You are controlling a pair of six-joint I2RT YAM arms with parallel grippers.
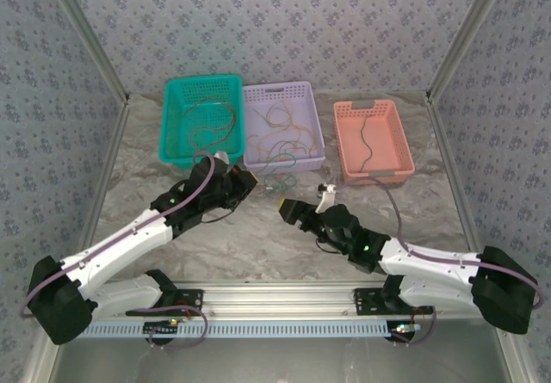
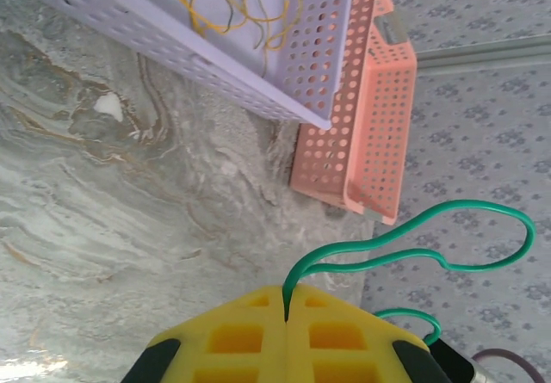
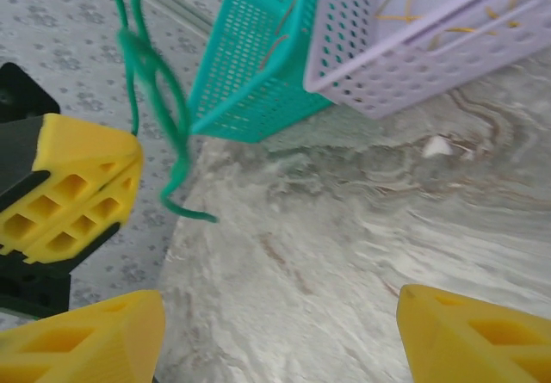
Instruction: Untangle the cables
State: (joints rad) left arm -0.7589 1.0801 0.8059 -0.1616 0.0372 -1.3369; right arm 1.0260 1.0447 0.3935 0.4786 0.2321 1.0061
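My left gripper (image 1: 252,179) is shut on a green cable (image 2: 413,245), pinched between its yellow fingers (image 2: 232,340), with the loose loops hanging off to the right. In the top view that green cable (image 1: 280,182) dangles just in front of the lavender basket (image 1: 317,116). My right gripper (image 1: 286,208) stands open close by, nothing between its fingertips (image 3: 86,340). In its wrist view the green cable (image 3: 159,99) hangs beside the left gripper's yellow fingers (image 3: 73,185). More cables (image 1: 280,133), yellow and green, lie tangled in the lavender basket.
A teal basket (image 1: 172,108) at the back left holds a thin reddish cable (image 1: 211,120). A salmon basket (image 1: 400,138) at the back right holds a dark cable (image 1: 366,142). Patterned walls close in the marbled table on three sides.
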